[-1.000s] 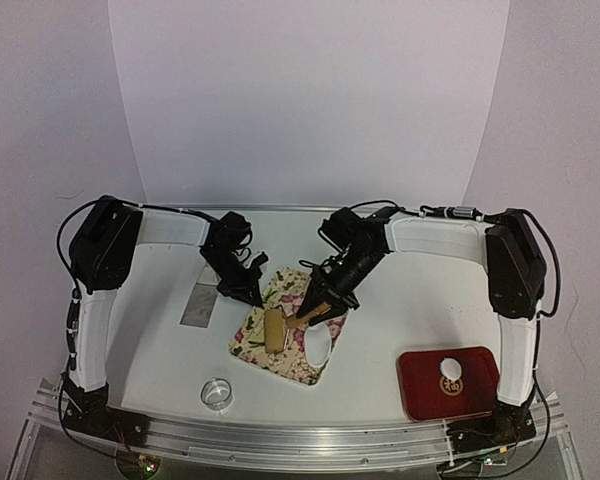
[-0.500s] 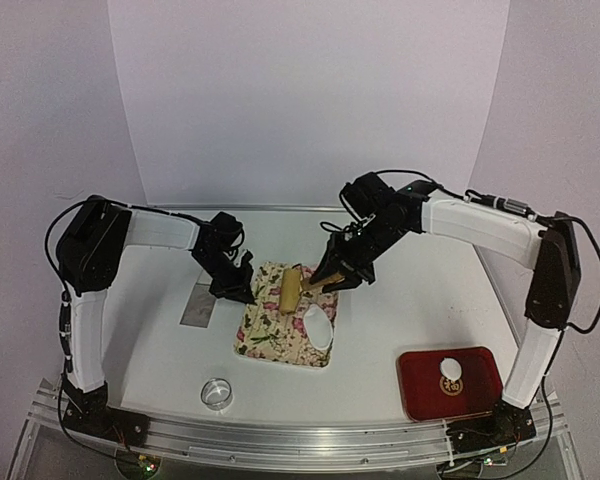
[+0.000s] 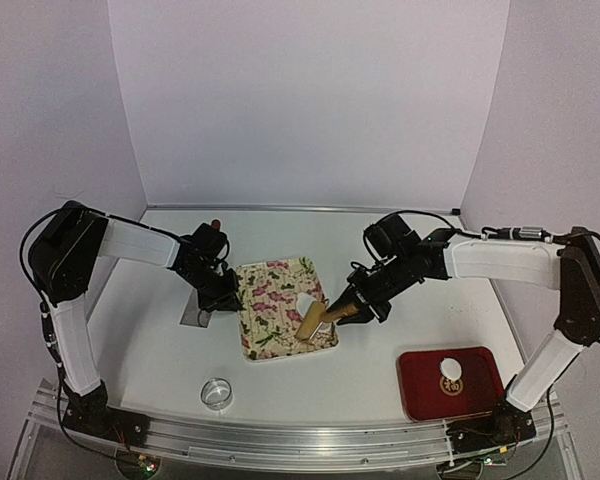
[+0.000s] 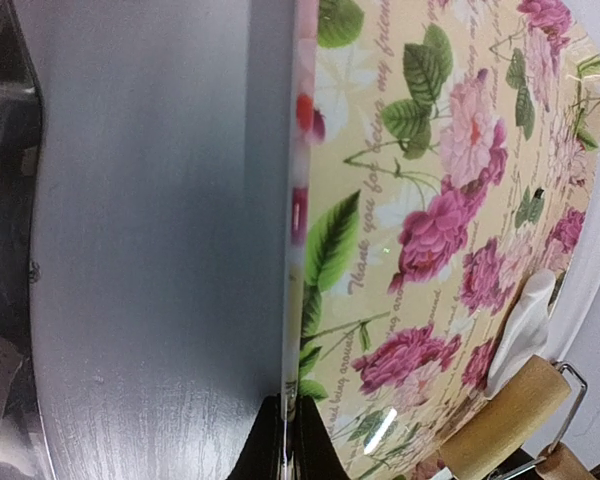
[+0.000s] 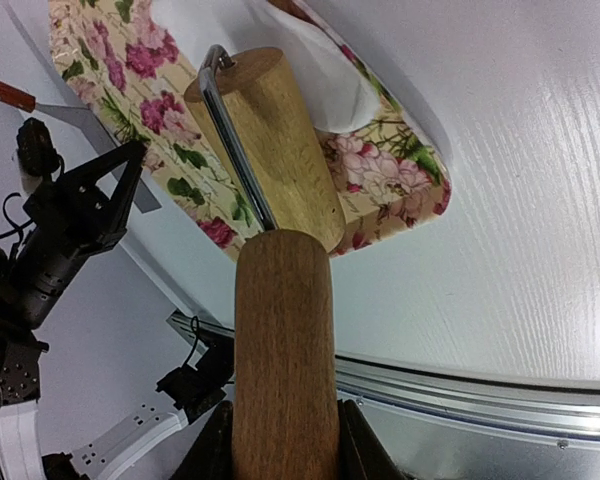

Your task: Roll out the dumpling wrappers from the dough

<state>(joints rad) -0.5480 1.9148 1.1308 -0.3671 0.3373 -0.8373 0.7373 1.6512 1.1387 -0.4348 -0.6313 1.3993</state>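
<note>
White tabletop (image 3: 160, 350), lavender walls. My left gripper (image 4: 285, 447) is pinched tight on the left rim of the floral tray (image 3: 270, 310). My right gripper (image 5: 285, 440) clamps the handle of the rolling pin (image 5: 270, 150), whose roller rests on that tray against a crumpled dough piece (image 3: 307, 302). One round dumpling wrapper (image 3: 450, 366) lies on the red tray (image 3: 480, 388).

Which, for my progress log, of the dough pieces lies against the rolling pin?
The dough piece on the flowered board, against the rolling pin; the other piece sits on the red tray.
</note>
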